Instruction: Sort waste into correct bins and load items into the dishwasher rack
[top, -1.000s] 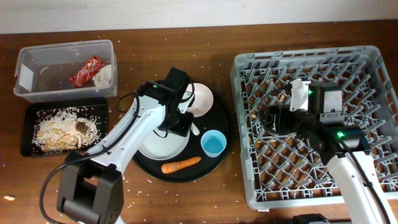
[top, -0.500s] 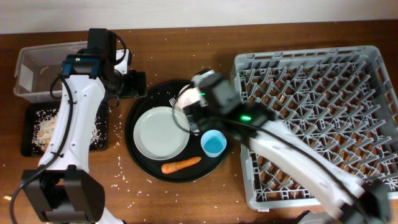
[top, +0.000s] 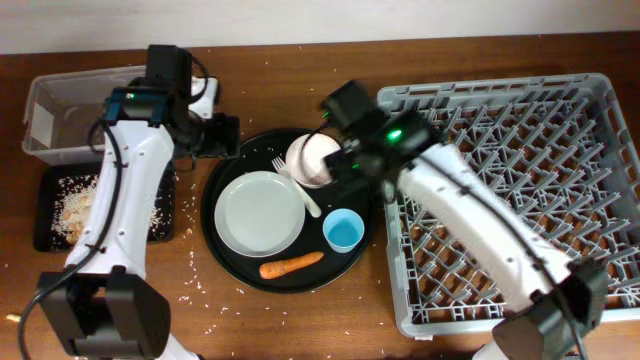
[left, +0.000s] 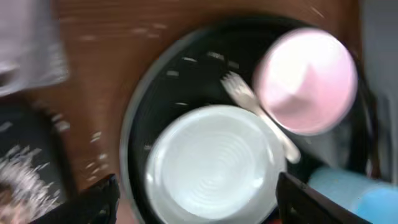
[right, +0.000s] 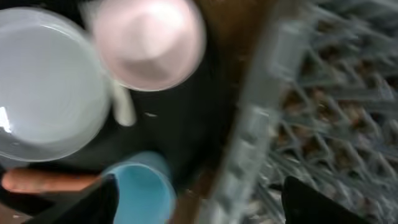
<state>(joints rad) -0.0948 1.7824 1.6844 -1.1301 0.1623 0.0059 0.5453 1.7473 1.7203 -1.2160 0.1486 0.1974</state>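
Crumb-strewn wooden table (top: 300, 322). I hold right claw (top: 338, 160) spread and empty, white bowl (top: 312, 158) just beside its tips and dishwasher rack (top: 520, 200) behind, likely lining up first pickup. Left claw (top: 226, 135) also spread, empty, off round black tray (top: 225, 255), grey plate (top: 260, 213) ahead.

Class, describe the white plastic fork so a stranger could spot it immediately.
Find the large round black tray beside the grey rack. On it, between the grey plate and the white bowl, lies the fork: the only thin, pronged piece, lying diagonally, tines toward the tray's upper left.
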